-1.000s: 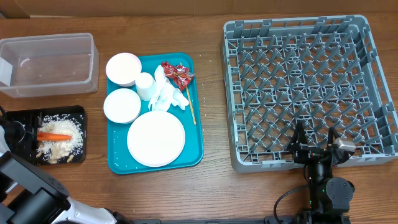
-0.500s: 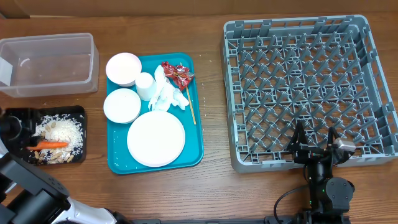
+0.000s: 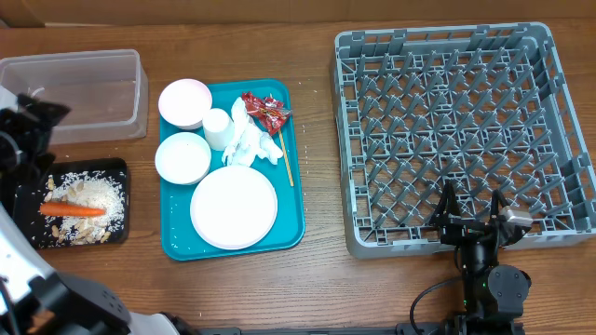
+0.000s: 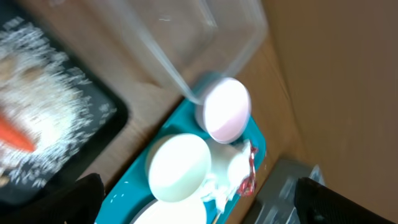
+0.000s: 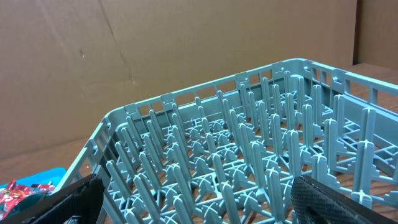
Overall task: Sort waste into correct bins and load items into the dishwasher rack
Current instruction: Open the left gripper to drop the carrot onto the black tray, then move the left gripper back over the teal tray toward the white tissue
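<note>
I can't read any text, label, brand or number from my cameras. The one likely place for print is the red-and-silver wrapper (image 3: 266, 113) on the teal tray (image 3: 173, 240), and it is too small in the overhead view and too blurred in the left wrist view to read.

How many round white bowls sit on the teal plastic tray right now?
2. One round white bowl sits in the teal plastic tray's far-left corner; the second bowl lies just nearer, beside the wide flat white plate. Nothing seems to hide another.
</note>
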Motion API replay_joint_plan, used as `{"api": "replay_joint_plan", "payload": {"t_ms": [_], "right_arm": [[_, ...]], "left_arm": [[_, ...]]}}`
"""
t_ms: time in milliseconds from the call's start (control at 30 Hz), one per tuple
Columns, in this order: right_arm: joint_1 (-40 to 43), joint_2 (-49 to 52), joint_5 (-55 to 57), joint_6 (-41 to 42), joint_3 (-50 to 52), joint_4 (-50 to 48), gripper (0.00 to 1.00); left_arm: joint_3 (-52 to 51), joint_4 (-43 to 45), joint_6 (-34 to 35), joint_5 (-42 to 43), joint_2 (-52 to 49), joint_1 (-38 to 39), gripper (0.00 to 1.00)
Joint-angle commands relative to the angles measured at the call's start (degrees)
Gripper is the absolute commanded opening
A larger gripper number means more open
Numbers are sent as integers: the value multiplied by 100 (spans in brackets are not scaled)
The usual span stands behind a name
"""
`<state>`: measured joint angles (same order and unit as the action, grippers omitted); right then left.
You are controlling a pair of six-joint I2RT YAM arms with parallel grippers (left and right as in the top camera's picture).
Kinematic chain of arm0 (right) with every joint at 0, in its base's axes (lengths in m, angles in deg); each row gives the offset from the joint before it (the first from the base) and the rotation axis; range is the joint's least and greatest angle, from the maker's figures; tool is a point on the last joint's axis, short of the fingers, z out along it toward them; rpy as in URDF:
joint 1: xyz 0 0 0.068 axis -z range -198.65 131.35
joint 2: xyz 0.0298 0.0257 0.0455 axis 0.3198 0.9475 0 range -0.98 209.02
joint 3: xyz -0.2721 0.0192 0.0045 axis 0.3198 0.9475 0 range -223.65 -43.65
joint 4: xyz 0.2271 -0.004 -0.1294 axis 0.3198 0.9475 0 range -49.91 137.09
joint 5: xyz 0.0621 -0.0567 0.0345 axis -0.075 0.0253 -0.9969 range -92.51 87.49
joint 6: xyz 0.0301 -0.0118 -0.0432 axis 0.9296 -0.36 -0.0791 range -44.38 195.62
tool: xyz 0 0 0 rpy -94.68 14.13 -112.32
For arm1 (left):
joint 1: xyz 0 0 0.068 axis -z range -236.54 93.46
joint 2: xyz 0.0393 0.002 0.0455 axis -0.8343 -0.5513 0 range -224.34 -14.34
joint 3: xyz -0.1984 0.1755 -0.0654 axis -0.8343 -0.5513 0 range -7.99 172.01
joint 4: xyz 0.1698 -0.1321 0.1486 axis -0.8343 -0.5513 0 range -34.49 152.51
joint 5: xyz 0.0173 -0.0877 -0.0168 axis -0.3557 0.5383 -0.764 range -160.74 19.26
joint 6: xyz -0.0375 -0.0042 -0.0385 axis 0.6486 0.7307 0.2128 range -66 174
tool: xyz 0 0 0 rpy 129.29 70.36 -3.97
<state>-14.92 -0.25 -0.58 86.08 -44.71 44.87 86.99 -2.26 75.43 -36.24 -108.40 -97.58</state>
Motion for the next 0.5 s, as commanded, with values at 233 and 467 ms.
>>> {"api": "replay_joint_plan", "payload": {"t_ms": [233,467], "right_arm": [[26,-57,55,-26,59,-22,100],[26,-57,57,-26,59,-22,100]], "left_arm": [[-4,-503,-2120,234,175,1908,100],[-37,-710,-2194,-748,-332,3250,100]]}}
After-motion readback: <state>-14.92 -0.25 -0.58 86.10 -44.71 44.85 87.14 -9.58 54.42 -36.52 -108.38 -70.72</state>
